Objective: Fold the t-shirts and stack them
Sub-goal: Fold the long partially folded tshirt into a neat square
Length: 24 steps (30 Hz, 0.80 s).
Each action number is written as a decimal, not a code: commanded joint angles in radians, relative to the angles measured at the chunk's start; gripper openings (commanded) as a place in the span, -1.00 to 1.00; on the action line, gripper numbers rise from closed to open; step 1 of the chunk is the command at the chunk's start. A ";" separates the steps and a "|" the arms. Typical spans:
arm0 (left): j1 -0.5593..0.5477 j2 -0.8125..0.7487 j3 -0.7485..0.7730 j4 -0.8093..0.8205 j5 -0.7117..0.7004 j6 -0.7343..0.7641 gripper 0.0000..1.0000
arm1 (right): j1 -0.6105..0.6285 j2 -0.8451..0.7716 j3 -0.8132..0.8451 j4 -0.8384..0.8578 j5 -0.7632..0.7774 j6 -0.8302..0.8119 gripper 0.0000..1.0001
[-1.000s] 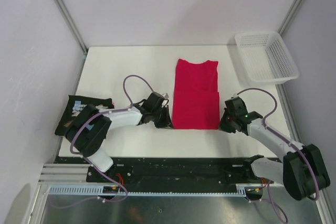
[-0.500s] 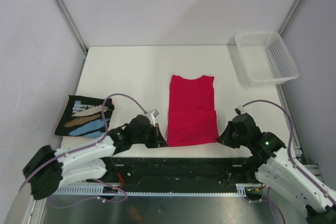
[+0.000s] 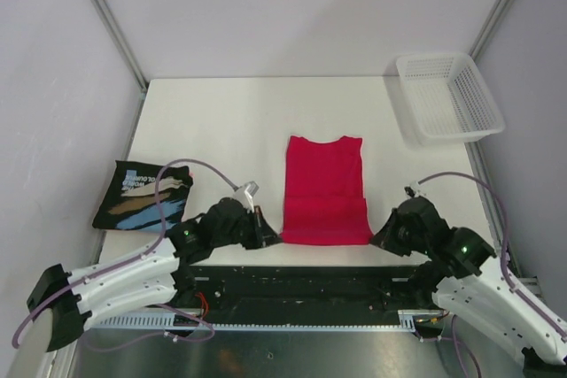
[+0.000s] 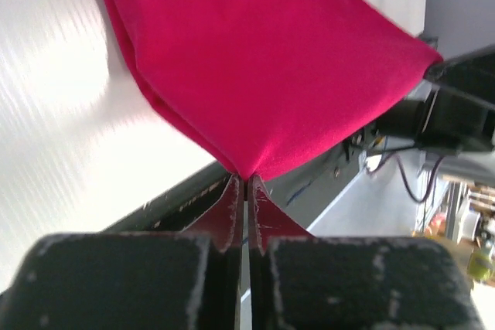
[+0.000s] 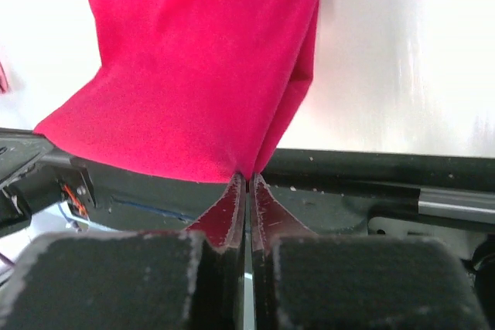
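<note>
Top view first: the crimson-pink shirt [image 3: 325, 188] is laid out at the front middle of the table [image 3: 221, 112], and a crosswise fold line can be made out halfway down it. Its two near corners are pinched by the left gripper [image 3: 268, 235] and the right gripper [image 3: 381, 235]. The black printed shirt [image 3: 142, 196] is parked at the left edge, well apart, and the mesh basket [image 3: 447, 95] is at the far right. The near hem is held up in the air near the table's front edge, so it could get dragged off, or the fold skewed if one corner is pulled harder than the other. The fingertips themselves stick out from the wrists here.

Left wrist: the fingers [image 4: 230, 210] are seen clenched on only a tiny tip of red cloth. With a bite that thin, a slip-out is likely once tension is added. How many layers are caught can't be told.

Right wrist: same story, jaws clamped on the corner tip, right over the dark rail and cabling below the edge, where loose cloth could be snagged. The shirt's far end is cut off in both wrist views.
</note>
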 commanded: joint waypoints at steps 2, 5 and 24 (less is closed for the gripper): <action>0.108 0.137 0.217 -0.019 -0.067 0.087 -1.00 | -0.065 0.234 0.215 0.128 0.134 -0.129 -1.00; 0.200 0.256 0.346 -0.019 -0.029 0.151 -1.00 | -0.188 0.390 0.311 0.227 0.083 -0.233 -1.00; 0.528 1.252 1.253 -0.017 0.154 0.315 -1.00 | -0.614 1.359 0.792 0.763 -0.246 -0.348 -1.00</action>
